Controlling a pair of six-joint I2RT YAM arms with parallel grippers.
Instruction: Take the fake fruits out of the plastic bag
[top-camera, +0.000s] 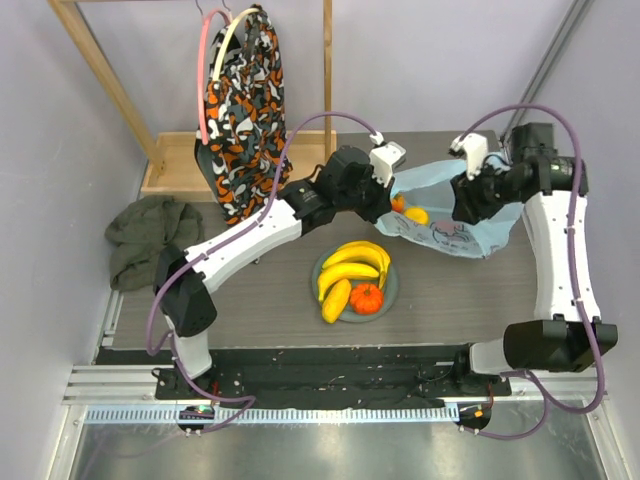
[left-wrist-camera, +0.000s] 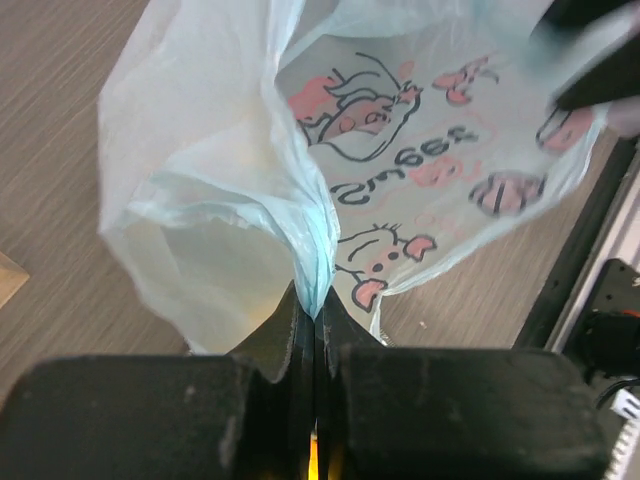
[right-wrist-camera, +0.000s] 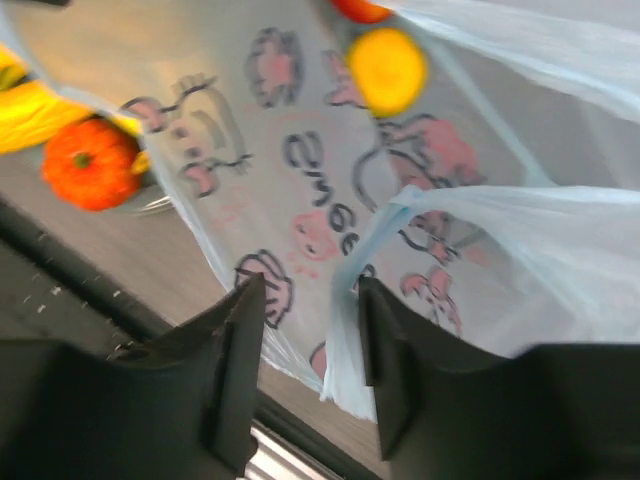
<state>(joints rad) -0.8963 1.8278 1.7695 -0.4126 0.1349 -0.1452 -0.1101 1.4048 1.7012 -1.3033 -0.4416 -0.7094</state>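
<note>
Counter (top-camera: 470, 290): plastic bag (top-camera: 470, 238) lies right of centre, mouth toward a plate (top-camera: 393, 290) of bananas (top-camera: 355, 262) | left jaws: pinched shut on the bag's rim | right jaws: half apart, loose fold between, unclamped (could slip free) | yellow fruit (right-wrist-camera: 388, 68), red fruit (right-wrist-camera: 360, 8) at the mouth | risk: bag sags shut, or fruit rolls away.

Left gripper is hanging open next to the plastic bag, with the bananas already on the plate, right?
Not quite. The left gripper is shut on the plastic bag, pinching a gathered fold, as the left wrist view shows. The bananas are indeed on the plate.
</note>
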